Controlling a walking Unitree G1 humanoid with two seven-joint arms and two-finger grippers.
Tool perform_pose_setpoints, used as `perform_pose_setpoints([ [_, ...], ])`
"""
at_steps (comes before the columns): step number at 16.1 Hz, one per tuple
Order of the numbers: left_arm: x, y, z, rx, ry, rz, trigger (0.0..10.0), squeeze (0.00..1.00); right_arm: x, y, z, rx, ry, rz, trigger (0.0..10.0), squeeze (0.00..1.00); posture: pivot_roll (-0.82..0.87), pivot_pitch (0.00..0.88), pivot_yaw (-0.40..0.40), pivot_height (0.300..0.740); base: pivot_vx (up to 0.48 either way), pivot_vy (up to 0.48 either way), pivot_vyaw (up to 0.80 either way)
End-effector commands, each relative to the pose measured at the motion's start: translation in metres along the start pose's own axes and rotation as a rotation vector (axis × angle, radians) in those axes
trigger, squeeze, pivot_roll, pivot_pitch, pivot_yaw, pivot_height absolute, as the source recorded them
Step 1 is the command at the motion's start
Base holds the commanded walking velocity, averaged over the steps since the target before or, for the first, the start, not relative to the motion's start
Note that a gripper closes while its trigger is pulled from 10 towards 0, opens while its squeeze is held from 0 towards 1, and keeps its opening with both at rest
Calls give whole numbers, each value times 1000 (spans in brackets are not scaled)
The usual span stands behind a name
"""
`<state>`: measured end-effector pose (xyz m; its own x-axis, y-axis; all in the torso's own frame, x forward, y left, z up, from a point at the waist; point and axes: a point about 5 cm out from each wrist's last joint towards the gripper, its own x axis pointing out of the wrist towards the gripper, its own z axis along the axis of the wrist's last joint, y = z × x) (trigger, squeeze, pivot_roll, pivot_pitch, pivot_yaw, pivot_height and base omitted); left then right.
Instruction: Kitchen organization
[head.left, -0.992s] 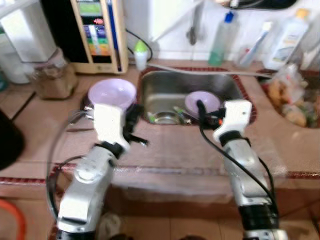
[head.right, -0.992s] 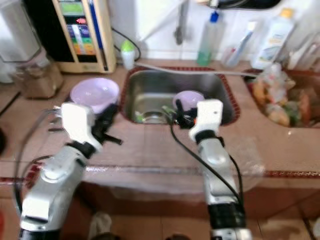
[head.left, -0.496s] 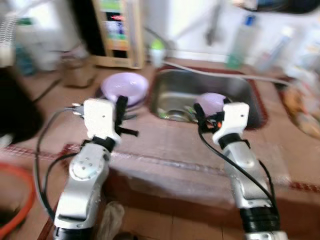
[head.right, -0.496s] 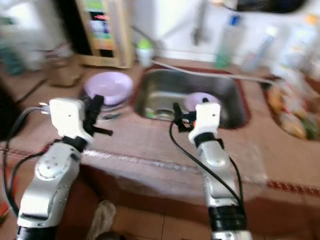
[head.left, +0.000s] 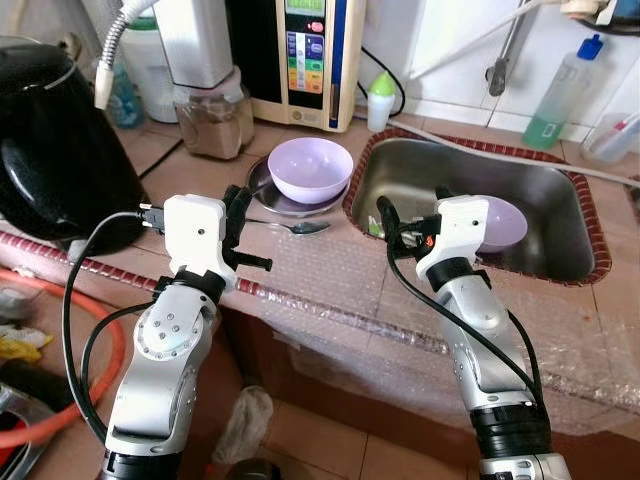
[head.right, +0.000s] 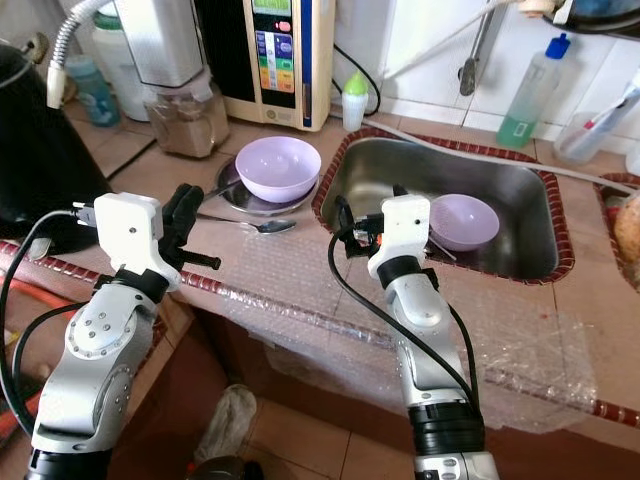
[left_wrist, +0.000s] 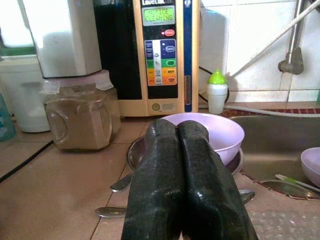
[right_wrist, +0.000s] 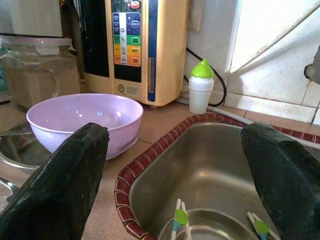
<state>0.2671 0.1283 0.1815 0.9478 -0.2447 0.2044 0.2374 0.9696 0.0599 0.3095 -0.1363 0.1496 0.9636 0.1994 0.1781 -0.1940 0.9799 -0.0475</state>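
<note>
Task barely begun, we judge: bowl (head.left: 310, 169) on plate (head.left: 262, 189) beside sink (head.left: 560, 262), second bowl (head.left: 498, 222) inside it, spoon (head.left: 298, 228) loose on counter. Our left gripper (left_wrist: 182, 185) pinched empty; right gripper (right_wrist: 175, 175) spread wide over sink rim. Sink bottom partly hidden behind right arm.

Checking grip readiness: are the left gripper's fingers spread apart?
No, the left gripper has its two black fingers pressed together, pointing toward the purple bowl.

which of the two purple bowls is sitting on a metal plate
The purple bowl on the counter, left of the sink; it rests on a metal plate. The other purple bowl lies inside the sink.
</note>
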Motion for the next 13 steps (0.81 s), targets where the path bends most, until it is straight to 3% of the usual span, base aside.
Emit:
perform_pose_setpoints([
  [1,-1,-3,2,-12,-11,-20,10000,0,1,0,1,0,-6,-5,10000,0,81,34,17,740,315,0,0],
  [11,-1,-7,2,-27,-17,-52,10000,0,2,1,1,-3,-5,-2,10000,0,82,25,10,740,381,0,0],
  [13,0,-9,6,-15,-32,-52,10000,0,3,1,1,-6,-6,1,10000,0,83,23,9,740,0,0,0],
])
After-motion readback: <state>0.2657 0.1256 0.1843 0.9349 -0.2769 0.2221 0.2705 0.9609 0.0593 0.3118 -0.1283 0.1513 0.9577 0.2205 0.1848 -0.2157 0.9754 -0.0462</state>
